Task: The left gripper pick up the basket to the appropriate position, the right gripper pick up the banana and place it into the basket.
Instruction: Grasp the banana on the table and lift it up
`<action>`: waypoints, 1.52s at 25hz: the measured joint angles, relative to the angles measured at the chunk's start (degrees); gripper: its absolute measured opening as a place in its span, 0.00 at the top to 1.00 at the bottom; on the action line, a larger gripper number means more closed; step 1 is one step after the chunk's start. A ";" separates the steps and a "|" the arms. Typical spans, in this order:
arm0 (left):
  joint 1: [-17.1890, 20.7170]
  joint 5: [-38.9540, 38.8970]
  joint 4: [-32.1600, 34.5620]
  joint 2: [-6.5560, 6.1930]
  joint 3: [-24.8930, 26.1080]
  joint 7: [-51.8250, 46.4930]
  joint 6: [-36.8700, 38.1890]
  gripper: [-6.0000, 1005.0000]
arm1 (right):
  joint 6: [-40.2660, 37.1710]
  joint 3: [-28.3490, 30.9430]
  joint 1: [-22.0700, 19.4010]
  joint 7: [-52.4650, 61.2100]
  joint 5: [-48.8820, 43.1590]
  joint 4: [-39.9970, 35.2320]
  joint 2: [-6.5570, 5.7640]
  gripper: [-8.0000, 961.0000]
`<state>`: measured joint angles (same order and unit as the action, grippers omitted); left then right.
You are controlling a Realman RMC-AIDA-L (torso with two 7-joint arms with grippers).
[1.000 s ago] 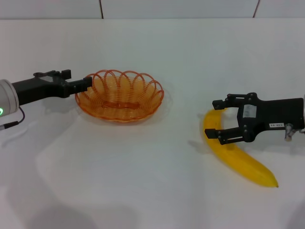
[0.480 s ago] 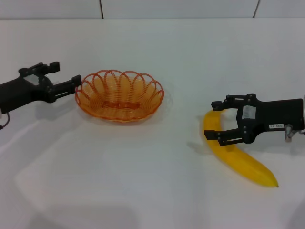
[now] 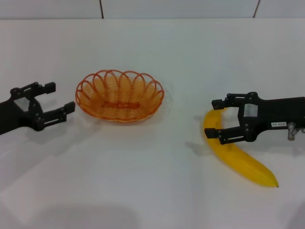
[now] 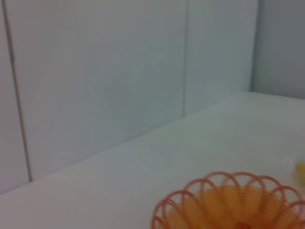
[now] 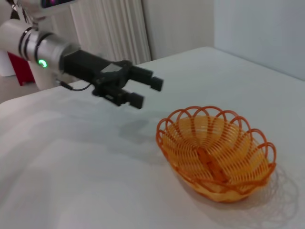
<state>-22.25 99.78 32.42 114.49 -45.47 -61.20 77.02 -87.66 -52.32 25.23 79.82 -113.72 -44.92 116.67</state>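
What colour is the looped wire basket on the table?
Orange: the shallow oval looped-wire basket with a scalloped rim shows best in the right wrist view.

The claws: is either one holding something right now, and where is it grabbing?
Neither has a grip. The left gripper is open, beside the basket, not touching. The right gripper is open around the banana, near its upper end, not closed.
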 joint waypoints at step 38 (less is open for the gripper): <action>0.73 1.63 -0.12 -1.03 -0.06 -0.06 2.08 0.20 | 7.27 -27.11 -8.07 37.07 -17.08 -31.50 0.61 0.18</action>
<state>-21.52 101.40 32.30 113.47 -45.53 -61.26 79.10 -80.40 -79.43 17.16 116.89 -130.80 -76.42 117.29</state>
